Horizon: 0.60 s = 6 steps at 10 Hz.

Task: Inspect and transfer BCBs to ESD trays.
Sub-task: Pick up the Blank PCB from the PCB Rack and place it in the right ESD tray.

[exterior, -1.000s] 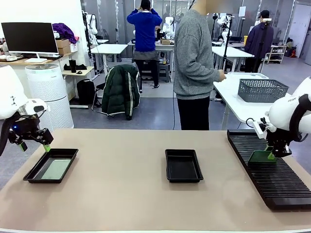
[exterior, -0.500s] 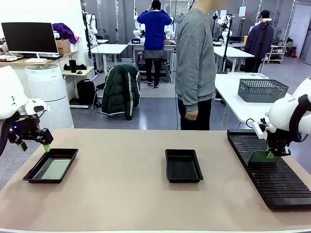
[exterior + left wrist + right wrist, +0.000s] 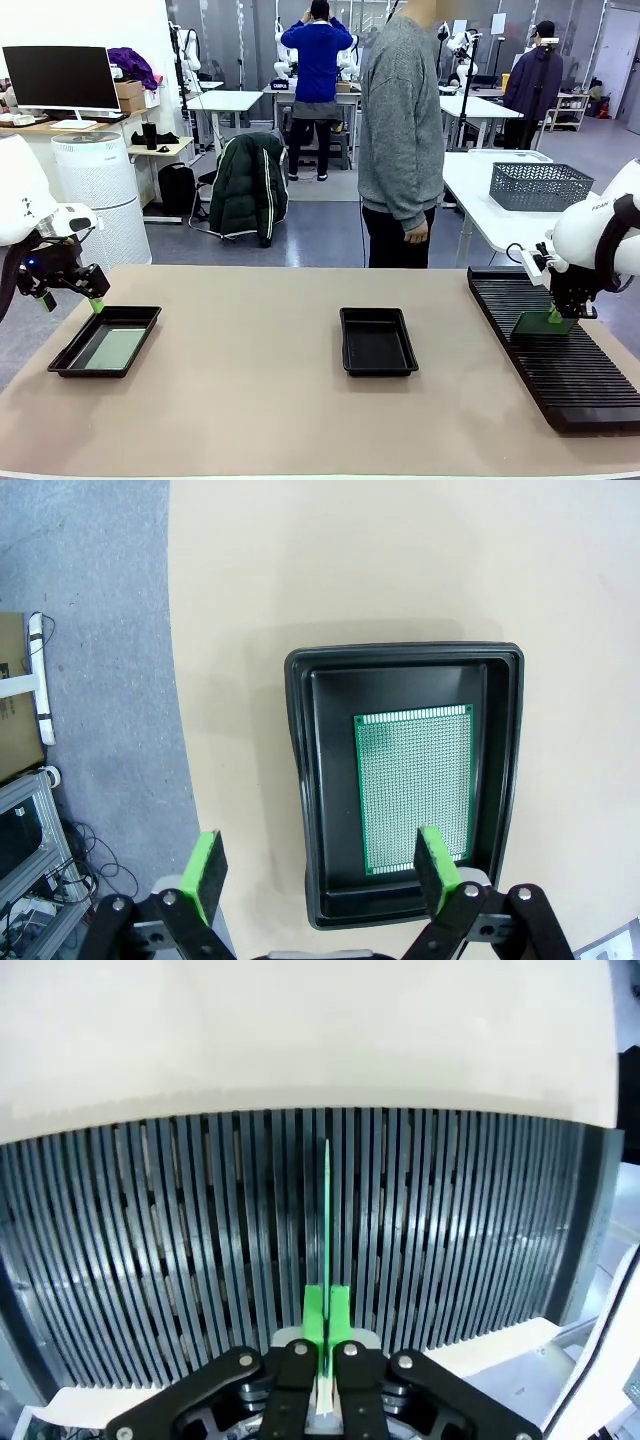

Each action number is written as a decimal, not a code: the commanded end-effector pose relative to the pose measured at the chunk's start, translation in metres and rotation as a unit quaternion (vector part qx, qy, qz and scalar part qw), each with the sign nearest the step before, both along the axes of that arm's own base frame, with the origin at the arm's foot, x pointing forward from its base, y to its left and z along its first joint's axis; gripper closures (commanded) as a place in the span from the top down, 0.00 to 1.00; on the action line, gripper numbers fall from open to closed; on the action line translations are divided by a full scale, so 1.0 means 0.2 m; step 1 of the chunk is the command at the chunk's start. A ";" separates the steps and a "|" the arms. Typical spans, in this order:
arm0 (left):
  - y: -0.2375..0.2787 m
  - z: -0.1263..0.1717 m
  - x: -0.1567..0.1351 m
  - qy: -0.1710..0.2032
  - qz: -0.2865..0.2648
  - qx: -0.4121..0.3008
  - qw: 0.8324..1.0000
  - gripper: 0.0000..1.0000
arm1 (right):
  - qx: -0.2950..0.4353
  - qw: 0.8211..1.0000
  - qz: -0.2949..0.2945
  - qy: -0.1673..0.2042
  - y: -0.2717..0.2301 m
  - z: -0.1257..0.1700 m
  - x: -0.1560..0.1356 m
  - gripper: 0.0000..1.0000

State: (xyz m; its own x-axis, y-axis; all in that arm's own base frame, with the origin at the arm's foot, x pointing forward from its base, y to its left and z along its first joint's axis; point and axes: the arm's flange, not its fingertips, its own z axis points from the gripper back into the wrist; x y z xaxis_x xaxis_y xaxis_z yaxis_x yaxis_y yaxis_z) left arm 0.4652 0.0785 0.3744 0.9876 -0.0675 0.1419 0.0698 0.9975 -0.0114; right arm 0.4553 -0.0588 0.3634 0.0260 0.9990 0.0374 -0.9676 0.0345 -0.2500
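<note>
Green and finely perforated, one BCB (image 3: pixel 415 785) lies flat on the floor of the left ESD tray (image 3: pixel 400 652), close to one side wall. It is a pale dotted rectangle with a darker green border. The left gripper (image 3: pixel 320 875) hovers by this tray's far left corner, jaws spread wide and holding nothing. At the table's middle the second ESD tray (image 3: pixel 345 340) is bare, so at least one transfer looks left to do. On the right, the right gripper (image 3: pixel 326 1320) has its jaws pinched shut on the top edge of a second BCB (image 3: pixel 327 1220). That board stands upright in a slot of the long black ribbed rack (image 3: pixel 150 1240) and, seen edge-on, is a thin straight green line. I judge it gripped but not yet lifted out.
</note>
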 end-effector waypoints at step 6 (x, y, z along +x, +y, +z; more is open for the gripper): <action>0.00 0.00 0.00 -0.001 0.001 0.000 1.000 1.00 | 0.000 1.000 -0.001 0.000 0.00 0.00 0.00 0.00</action>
